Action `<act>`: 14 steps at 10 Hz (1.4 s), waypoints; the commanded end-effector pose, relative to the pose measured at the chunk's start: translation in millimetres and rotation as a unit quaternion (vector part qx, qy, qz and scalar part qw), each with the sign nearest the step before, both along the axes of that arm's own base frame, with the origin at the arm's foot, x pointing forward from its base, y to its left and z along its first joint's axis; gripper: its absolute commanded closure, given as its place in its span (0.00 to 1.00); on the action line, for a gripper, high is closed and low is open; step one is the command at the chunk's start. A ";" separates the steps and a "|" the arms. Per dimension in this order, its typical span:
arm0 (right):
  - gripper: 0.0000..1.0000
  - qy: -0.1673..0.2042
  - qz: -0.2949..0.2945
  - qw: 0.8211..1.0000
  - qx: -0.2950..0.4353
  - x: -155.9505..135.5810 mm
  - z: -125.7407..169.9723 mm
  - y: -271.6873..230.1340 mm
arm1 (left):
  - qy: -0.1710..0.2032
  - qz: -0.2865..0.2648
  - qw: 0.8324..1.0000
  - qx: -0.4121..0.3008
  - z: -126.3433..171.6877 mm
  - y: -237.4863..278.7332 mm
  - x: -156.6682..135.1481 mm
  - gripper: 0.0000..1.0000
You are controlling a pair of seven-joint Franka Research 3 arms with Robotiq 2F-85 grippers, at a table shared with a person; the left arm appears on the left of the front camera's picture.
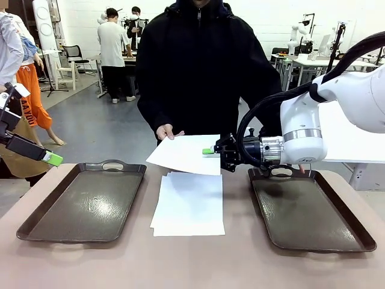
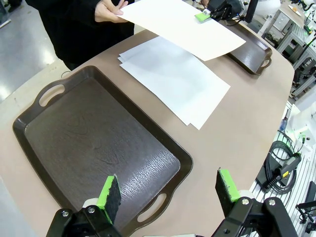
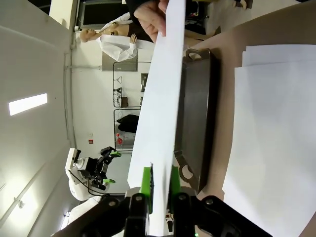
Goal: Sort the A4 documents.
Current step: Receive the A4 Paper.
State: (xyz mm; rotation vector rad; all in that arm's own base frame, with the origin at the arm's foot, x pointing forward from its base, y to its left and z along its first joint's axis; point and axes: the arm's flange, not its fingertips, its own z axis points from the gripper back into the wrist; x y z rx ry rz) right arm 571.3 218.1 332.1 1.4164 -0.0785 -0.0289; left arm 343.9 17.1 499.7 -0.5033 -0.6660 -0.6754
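Bright, even overhead light, soft shadows, dull sheen on left tray point(image 1: 81, 205), wrist views edge-warped

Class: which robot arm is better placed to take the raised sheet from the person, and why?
Right: the right gripper is shut on the raised sheet; the left gripper hangs open near the left tray, away from it.

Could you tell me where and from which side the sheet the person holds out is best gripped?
Grip the held sheet at its free edge opposite the person's hand, coming level from the robot's right, one finger above, one below. It is thin and roughly flat in the air, so an edge pinch suits; the right gripper is shut there.
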 end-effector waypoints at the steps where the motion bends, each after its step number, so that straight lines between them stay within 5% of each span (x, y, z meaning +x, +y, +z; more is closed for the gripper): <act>1: 1.00 0.004 -0.005 1.000 0.019 2.5 2.7 3.6 | -0.006 -0.010 1.000 -0.007 -1.3 2.6 1.9 0.00; 7: 1.00 -0.006 0.003 1.000 0.010 0.9 8.5 3.0 | -0.006 -0.010 1.000 -0.007 -1.3 2.6 1.9 0.00; 8: 1.00 -0.050 0.057 0.996 -0.042 -5.4 18.4 4.3 | -0.006 -0.010 1.000 -0.007 -1.3 2.6 1.9 0.00; 9: 1.00 -0.002 0.002 1.000 0.002 -0.4 2.9 0.8 | -0.006 -0.010 1.000 -0.007 -1.3 2.6 1.9 0.00; 14: 1.00 -0.002 0.002 1.000 0.002 -0.4 2.9 0.8 | -0.006 -0.010 1.000 -0.007 -1.3 2.6 1.9 0.00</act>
